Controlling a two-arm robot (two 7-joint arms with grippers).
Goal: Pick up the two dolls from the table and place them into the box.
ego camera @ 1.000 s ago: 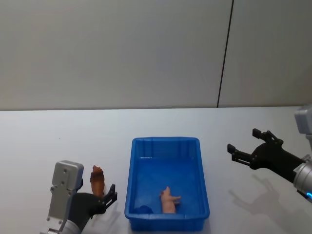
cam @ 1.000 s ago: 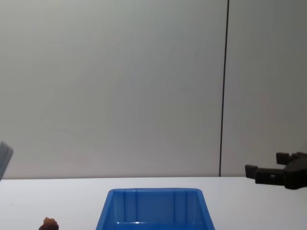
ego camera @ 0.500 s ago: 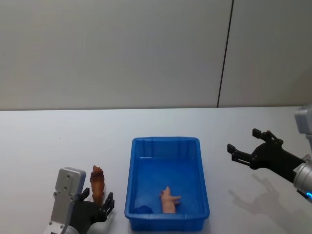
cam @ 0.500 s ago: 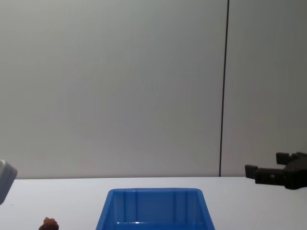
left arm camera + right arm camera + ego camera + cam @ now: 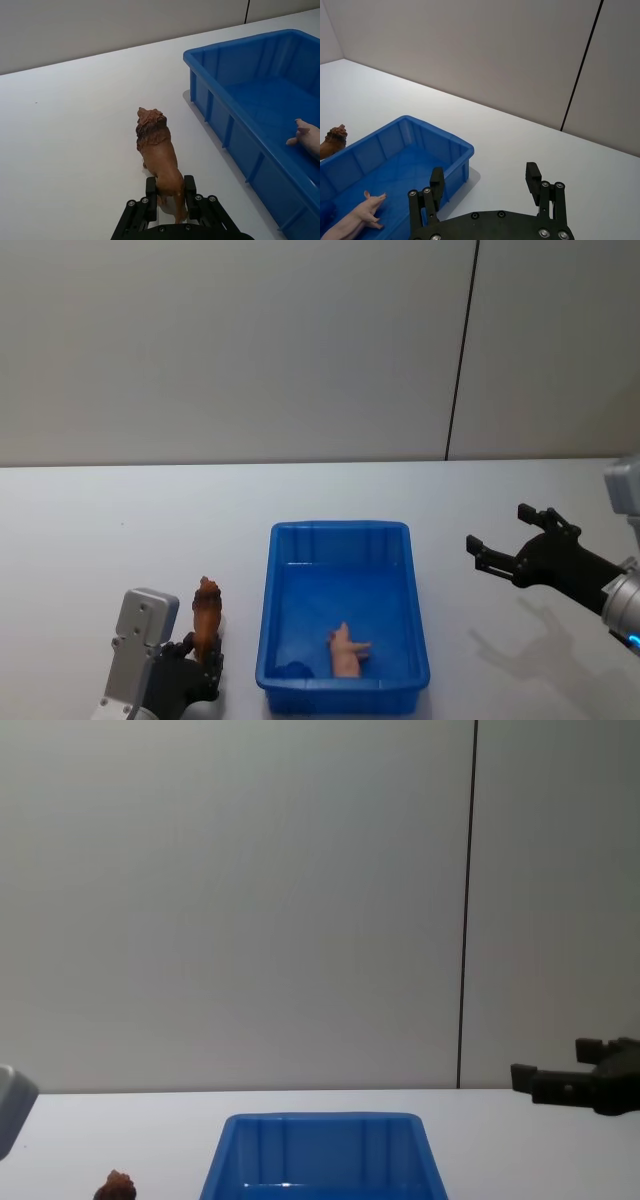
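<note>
Glossy blue plastic box (image 5: 340,685) at lower centre; smooth matt white table (image 5: 100,530); the brown lion doll (image 5: 159,159) and pink pig doll (image 5: 346,650) look like smooth moulded plastic.

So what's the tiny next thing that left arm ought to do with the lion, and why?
Probably lift straight up: the left end effector is clamped on the brown lion by its hindquarters, beside the blue box, whose rim it must clear. The pink pig already lies inside.

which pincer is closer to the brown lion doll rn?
Left. The left pincer is closed on the brown lion doll beside the box. The right pincer hangs open beyond the box's other side.
</note>
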